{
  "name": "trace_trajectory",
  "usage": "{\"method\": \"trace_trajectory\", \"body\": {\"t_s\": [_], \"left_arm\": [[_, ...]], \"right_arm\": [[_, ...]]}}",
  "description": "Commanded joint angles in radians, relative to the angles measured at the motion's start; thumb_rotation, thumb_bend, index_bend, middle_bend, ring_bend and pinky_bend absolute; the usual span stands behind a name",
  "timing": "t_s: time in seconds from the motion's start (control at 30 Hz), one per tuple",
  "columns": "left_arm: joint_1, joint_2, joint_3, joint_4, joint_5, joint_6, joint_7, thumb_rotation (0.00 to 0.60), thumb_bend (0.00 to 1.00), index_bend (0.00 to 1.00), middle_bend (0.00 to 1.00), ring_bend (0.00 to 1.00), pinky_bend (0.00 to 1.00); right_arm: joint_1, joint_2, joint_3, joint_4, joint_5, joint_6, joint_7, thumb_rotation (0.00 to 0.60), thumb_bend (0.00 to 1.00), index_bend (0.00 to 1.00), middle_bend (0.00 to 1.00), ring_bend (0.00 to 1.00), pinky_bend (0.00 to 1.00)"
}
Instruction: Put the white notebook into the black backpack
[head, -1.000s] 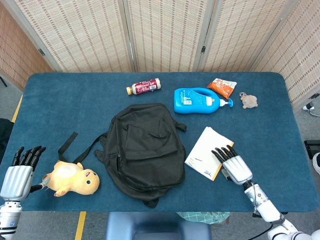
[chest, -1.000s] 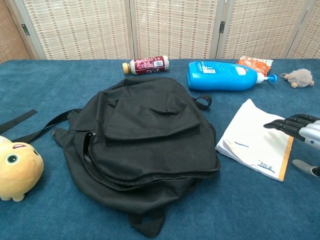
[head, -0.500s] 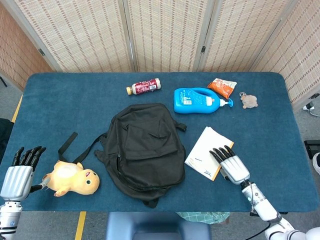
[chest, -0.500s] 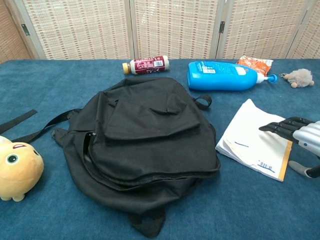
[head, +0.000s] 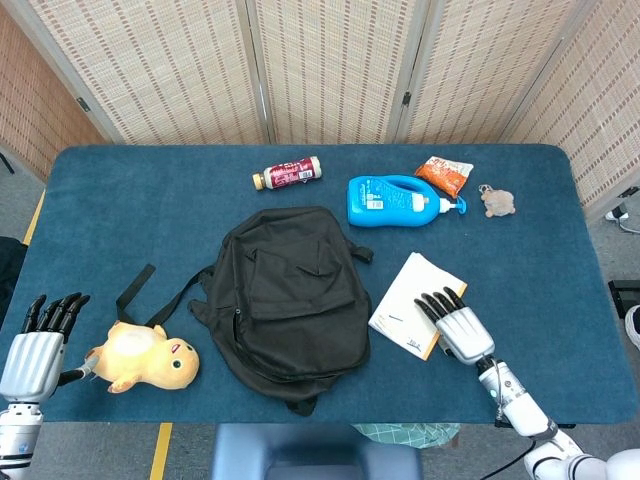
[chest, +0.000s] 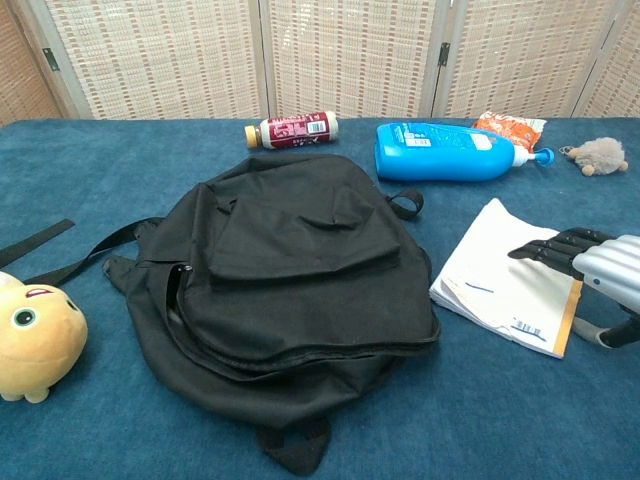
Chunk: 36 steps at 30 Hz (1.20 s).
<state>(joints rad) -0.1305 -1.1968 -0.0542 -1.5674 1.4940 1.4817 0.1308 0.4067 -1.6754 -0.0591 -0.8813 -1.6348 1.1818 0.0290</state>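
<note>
The white notebook lies flat on the blue table, just right of the black backpack. The backpack lies flat with its zipper mostly closed. My right hand reaches over the notebook's right, near edge, fingers stretched out flat above the cover and thumb low beside the edge. Whether the fingers touch the cover is unclear. It holds nothing. My left hand hovers at the table's front left corner, fingers apart and empty; only the head view shows it.
A yellow plush toy lies beside my left hand, near a backpack strap. At the back are a red bottle, a blue detergent bottle, an orange snack bag and a small fuzzy keychain.
My right hand has slid left, further over the notebook, and the notebook has shifted slightly toward the backpack. The left hand has stayed put.
</note>
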Motion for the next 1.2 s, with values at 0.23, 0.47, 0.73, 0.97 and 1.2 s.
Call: {"method": "trace_trajectory", "body": {"t_s": [0.23,0.47,0.73,0.97,1.2], "left_arm": [[-0.001,0.0,-0.001,0.001,-0.001,-0.001,0.0,0.6,0.22,0.15,0.17,0.17,0.05],[-0.001,-0.001,-0.002,0.002,-0.001,-0.001,-0.002,0.6,0.22,0.15,0.17,0.17,0.05],[-0.001,-0.002,-0.002,0.005,-0.003,-0.003,-0.006,0.6,0.22,0.15,0.17,0.17,0.05],[-0.002,-0.004,-0.002,0.01,-0.004,-0.004,-0.01,0.6,0.22,0.16,0.17,0.17,0.05],[-0.001,-0.006,-0.002,0.014,-0.008,-0.007,-0.014,0.6,0.22,0.16,0.17,0.17,0.05]], "right_arm": [[0.019,0.018,0.017,-0.033,0.008,-0.005,-0.011,0.6,0.48,0.13,0.15,0.13,0.08],[0.049,0.018,0.038,-0.053,0.007,-0.002,-0.014,0.6,0.48,0.14,0.16,0.14,0.08],[0.077,0.002,0.052,-0.067,0.003,-0.003,-0.017,0.6,0.5,0.16,0.17,0.16,0.11],[0.099,-0.025,0.054,-0.069,-0.008,-0.001,-0.03,0.6,0.51,0.17,0.18,0.18,0.11],[0.101,-0.023,0.054,-0.086,-0.012,0.021,-0.02,0.6,0.51,0.18,0.18,0.19,0.11]]}}
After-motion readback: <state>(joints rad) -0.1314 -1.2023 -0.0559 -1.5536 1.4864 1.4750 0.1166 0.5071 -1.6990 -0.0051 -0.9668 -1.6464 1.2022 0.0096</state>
